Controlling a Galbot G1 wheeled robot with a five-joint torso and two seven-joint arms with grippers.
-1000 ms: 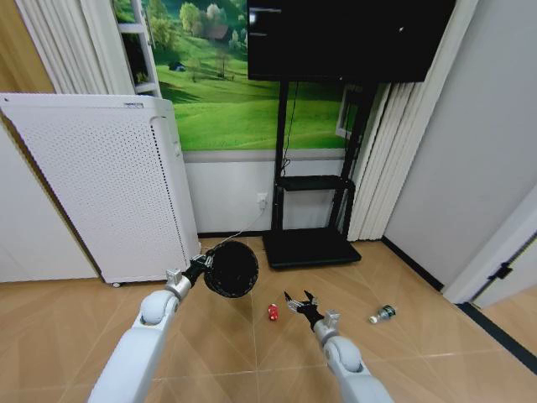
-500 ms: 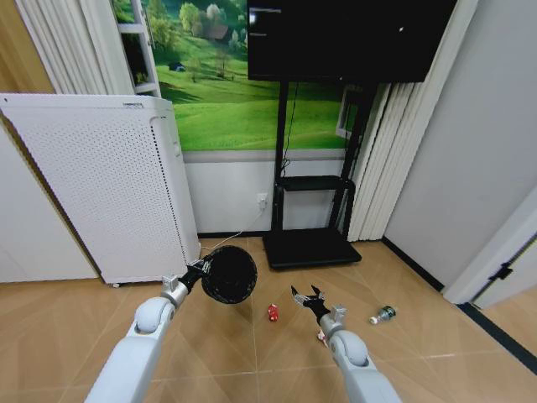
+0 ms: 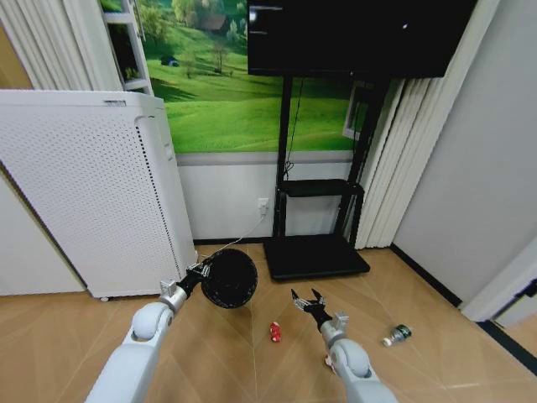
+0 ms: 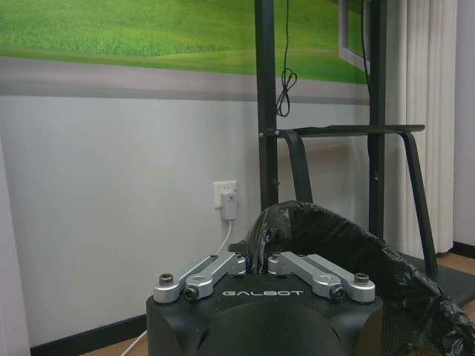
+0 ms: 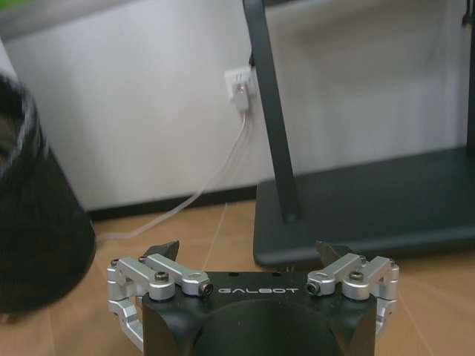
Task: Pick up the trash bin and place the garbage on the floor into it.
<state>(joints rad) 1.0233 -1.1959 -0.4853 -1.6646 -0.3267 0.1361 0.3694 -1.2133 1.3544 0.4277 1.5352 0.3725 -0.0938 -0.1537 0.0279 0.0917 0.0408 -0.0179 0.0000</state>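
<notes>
My left gripper is shut on the rim of the trash bin, a small black round bin held off the floor and tipped on its side. The left wrist view shows its fingers pinched on the bin's black liner. My right gripper hangs open and holds nothing, just right of the bin and above the floor. A red scrap of garbage lies on the floor between the two arms. A small clear bottle with a green label lies farther right. In the right wrist view, the right gripper is spread wide, with the bin to one side.
A tall white air purifier stands at the left against the wall. Straight ahead is a black TV stand, and its flat base rests on the floor. A white cable runs from the wall socket down to the floor. A wall closes the right side.
The whole picture has shifted, so the camera has moved. The left gripper still holds the bin and the right gripper stays open, both in nearly the same pose.
</notes>
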